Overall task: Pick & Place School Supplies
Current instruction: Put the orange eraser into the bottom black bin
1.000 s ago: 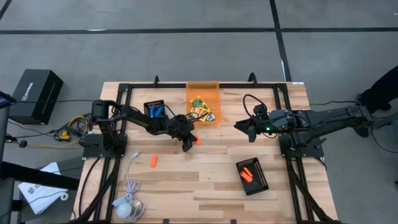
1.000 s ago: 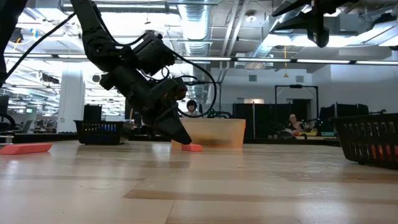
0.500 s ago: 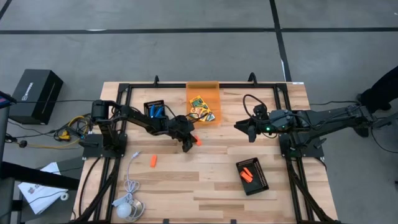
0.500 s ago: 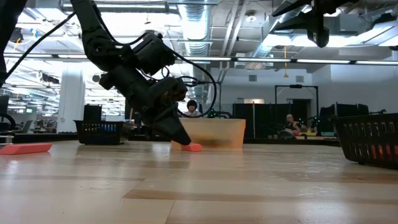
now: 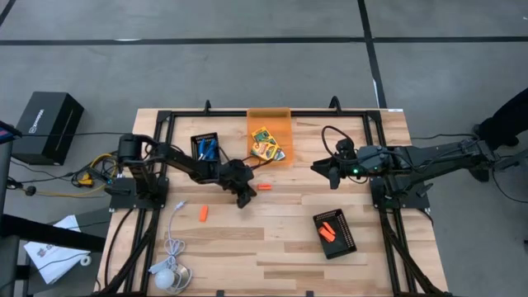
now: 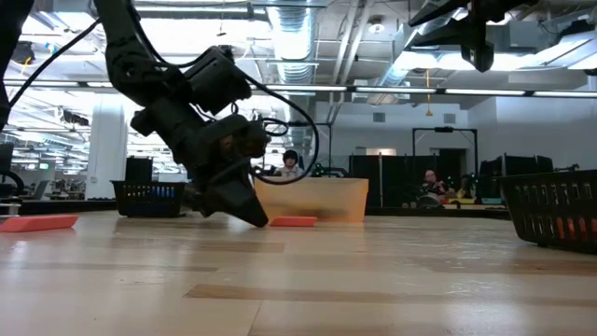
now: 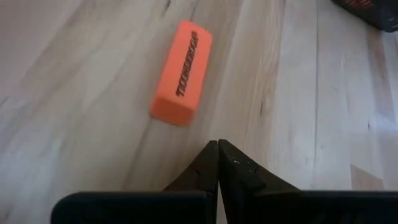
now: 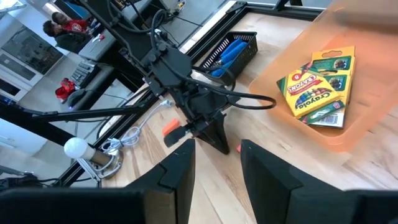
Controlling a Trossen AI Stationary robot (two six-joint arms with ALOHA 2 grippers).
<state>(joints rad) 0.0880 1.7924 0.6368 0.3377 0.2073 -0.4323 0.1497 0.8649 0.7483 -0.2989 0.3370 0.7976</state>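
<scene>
With my left gripper (image 7: 217,144) pressed together empty, I'd pinch the light, stiff orange piece (image 7: 182,72) across its narrow sides.

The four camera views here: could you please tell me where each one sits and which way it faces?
High view: overhead, straight down on the wooden table; both arms show.
Low view: table height, looking across; left arm beside the flat orange eraser block.
Left wrist view: down at that block; shut left gripper shows.
Right wrist view: toward the left arm; right gripper shows.
Shared: that block appears in all four views.
</scene>
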